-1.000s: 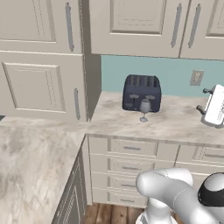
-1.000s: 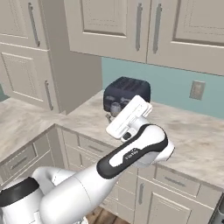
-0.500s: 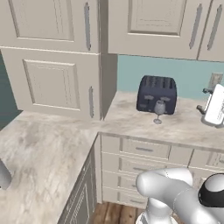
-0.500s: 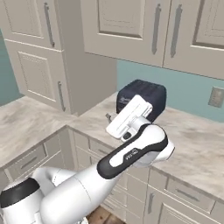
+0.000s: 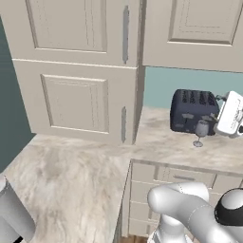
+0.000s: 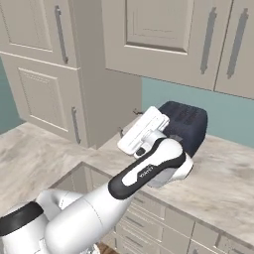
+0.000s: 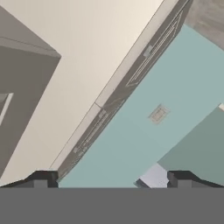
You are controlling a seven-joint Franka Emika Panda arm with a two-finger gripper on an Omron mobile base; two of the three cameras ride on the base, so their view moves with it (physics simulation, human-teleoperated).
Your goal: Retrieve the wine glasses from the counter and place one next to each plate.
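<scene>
Gripper is raised above the counter, jaws wide apart, nothing between the tips; the hand camera looks up at teal wall and upper cabinets. One wine glass stands upright on the counter, just in front of the dark toaster, right of the tall cabinet. Drawers sit below.

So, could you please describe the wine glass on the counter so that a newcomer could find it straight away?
Start at the beige marbled counter under the teal backsplash, right of the tall cream cabinet. On it sits a dark navy toaster; just in front of its right end stands the wine glass. It is small, stemmed and see-through grey, slightly shorter than the toaster.
</scene>
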